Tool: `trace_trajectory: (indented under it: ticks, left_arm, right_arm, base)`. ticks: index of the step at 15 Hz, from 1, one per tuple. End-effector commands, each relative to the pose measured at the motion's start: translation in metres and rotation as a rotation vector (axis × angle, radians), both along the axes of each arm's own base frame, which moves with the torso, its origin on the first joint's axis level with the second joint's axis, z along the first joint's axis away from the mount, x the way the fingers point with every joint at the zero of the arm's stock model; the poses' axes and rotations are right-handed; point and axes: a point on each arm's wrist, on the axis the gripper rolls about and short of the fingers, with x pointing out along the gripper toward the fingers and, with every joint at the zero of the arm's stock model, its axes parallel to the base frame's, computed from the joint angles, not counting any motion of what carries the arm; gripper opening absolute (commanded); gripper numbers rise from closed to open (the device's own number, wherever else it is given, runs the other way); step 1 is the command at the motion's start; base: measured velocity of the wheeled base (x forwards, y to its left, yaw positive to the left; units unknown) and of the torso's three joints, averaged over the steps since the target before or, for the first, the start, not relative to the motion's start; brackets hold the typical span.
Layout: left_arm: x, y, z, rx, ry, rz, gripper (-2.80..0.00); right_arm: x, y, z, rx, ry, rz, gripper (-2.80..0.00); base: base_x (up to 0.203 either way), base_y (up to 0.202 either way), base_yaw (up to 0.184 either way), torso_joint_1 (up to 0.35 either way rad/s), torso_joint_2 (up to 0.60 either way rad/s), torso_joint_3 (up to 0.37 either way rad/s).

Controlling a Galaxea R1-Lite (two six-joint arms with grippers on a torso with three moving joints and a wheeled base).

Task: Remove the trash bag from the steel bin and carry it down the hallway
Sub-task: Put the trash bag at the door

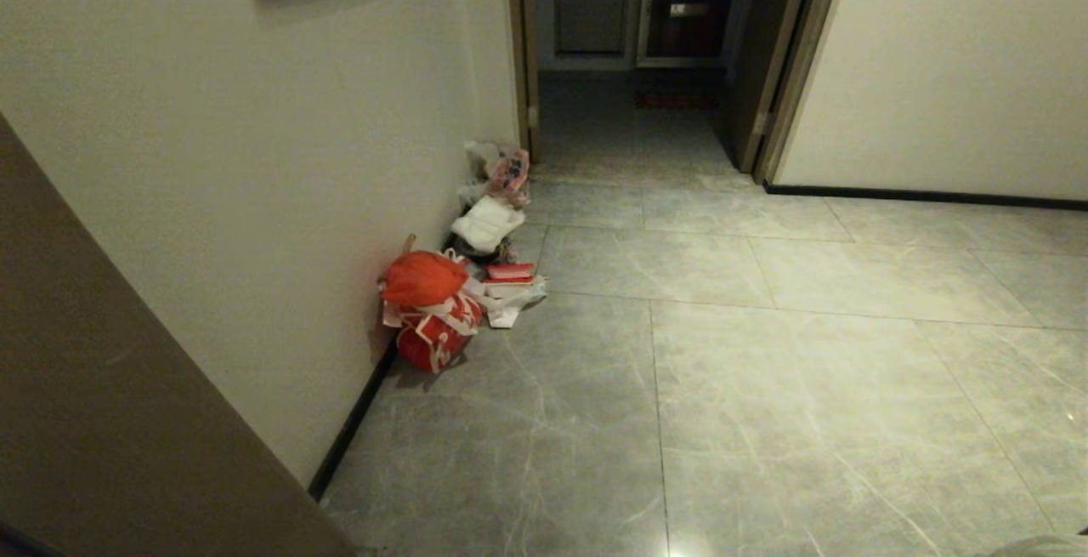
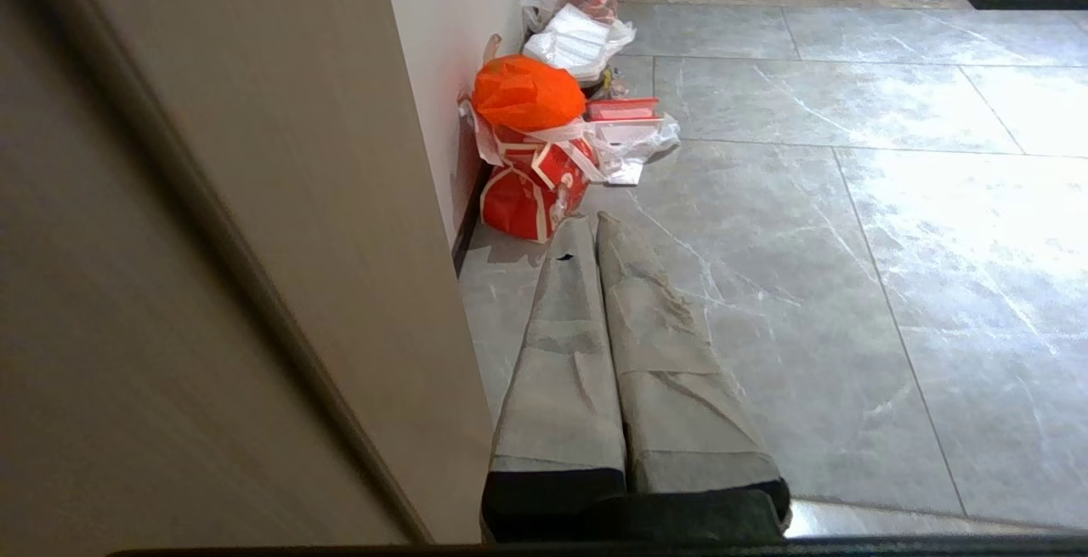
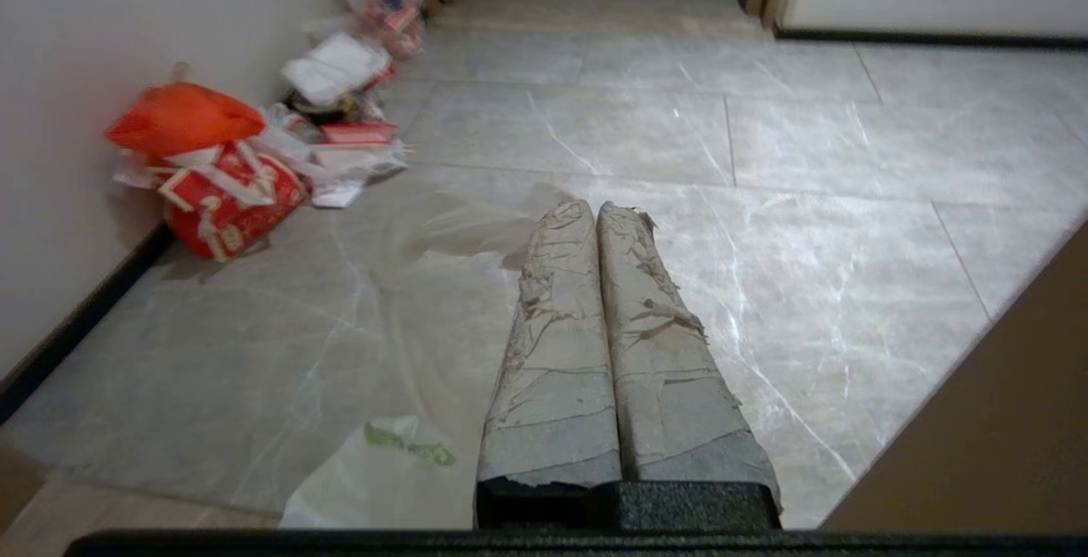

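Along the hallway (image 1: 765, 370) wall, heaped rubbish bags (image 1: 433, 310) (both arms' fingers pressed together, the right's holding a thin trash bag) on grey marbled tiles.

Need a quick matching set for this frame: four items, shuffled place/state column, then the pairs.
Items:
1. orange-red tied bag
2. trash bag
3. right hand
4. open doorway

Place or state:
A. fingers pressed together, thin bag film between them
B. at the hallway's far end
C. on top of the rubbish pile against the left wall
D. white with green print, low beside the right hand in the right wrist view

Pairs: 1-C, 2-D, 3-A, 4-B
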Motion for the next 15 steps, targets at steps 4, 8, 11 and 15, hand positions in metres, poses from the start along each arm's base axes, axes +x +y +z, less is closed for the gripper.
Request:
trace_trajectory:
  ticks: [4, 8, 11, 15]
  left_arm:
    - [0.0001, 0.0, 0.0001, 0.0, 0.001, 0.0, -2.8]
    - [0.0, 0.0, 0.0002, 0.0, -0.001, 0.001, -2.8]
    - [0.0, 0.0, 0.0001, 0.0, -0.001, 0.001, -2.8]
    - [-0.0001, 0.0, 0.0004, 0.0, -0.002, 0.001, -2.8]
  right_arm:
    - [0.0019, 0.0, -0.0066, -0.005, 0.022, 0.001, -2.8]
    - [0.0019, 0.0, -0.0066, -0.005, 0.022, 0.001, -2.8]
    - [0.0019, 0.0, -0.0066, -0.005, 0.022, 0.001, -2.8]
    - [0.0019, 0.0, -0.0067, -0.002, 0.023, 0.001, -2.8]
  base:
    - [0.023, 0.0, 0.002, 0.002, 0.0, -0.001]
    - [0.0, 0.0, 0.0, 0.0, 0.0, 0.0]
    - [0.0, 0.0, 0.0, 0.0, 0.0, 0.0]
    - [-0.001, 0.0, -0.024, 0.0, 0.0, 0.001]
